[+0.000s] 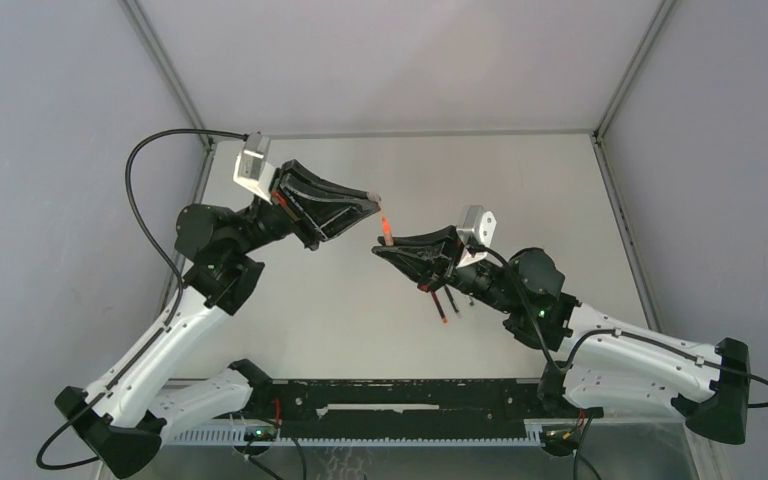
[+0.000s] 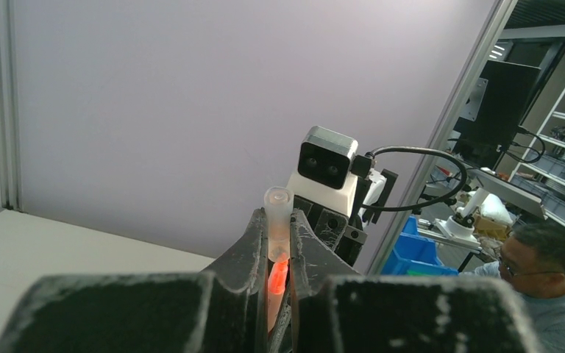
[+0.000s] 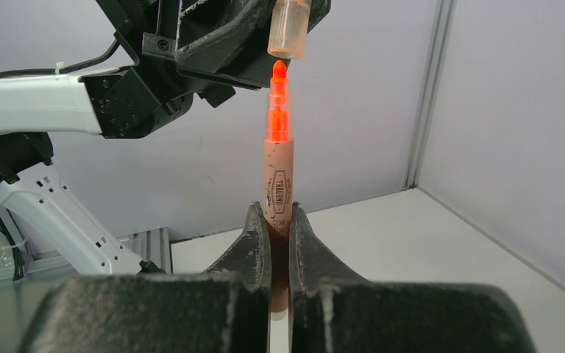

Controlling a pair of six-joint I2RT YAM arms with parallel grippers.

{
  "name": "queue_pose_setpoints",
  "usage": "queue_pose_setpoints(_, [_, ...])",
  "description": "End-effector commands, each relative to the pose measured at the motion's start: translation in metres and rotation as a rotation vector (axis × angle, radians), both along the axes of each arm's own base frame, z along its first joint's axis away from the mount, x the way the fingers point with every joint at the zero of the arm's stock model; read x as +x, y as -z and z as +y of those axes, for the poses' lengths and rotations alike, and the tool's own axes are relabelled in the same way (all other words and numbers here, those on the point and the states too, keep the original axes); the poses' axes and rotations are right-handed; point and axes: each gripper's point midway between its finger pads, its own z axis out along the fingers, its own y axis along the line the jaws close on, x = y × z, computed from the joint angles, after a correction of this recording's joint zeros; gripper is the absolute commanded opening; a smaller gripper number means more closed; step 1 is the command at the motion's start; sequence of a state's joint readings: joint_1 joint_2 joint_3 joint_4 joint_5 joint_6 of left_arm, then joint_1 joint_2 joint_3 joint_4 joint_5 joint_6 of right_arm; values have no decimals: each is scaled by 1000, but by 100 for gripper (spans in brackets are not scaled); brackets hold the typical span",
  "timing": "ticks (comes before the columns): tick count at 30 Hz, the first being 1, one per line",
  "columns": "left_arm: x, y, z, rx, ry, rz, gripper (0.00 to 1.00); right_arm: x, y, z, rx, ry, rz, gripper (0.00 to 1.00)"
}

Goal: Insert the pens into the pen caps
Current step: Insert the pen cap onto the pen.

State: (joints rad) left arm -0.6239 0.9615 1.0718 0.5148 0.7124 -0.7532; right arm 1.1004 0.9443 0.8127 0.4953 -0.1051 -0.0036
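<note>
My right gripper [image 3: 279, 215] is shut on the lower barrel of a pen [image 3: 279, 176] with a tan barrel and a bright red tip. It holds the pen upright in the right wrist view. The tip ends just below the open mouth of a pale translucent pen cap [image 3: 288, 29], with a small gap between them. My left gripper [image 2: 279, 220] is shut on that pen cap [image 2: 278, 209], and the red tip [image 2: 276, 278] shows beyond it. From above, the left gripper [image 1: 373, 197] and right gripper [image 1: 380, 250] face each other mid-table, with the pen [image 1: 387, 233] between them.
Three more pens [image 1: 444, 304] lie on the white table [image 1: 340, 320], partly hidden under my right arm. Grey walls and metal posts enclose the table. A person [image 2: 544, 272] and blue bins [image 2: 419, 254] are outside the cell.
</note>
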Motion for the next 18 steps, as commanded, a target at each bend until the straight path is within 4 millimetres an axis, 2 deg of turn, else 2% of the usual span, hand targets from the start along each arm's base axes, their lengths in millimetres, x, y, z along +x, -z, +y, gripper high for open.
queue_pose_setpoints(1, [-15,-30,9,-52,16,-81,0,-3,-27,-7,50,14,-41,0])
queue_pose_setpoints(18, [-19,-27,5,-33,49,-89,0,1,-27,-6,54,32,-40,0])
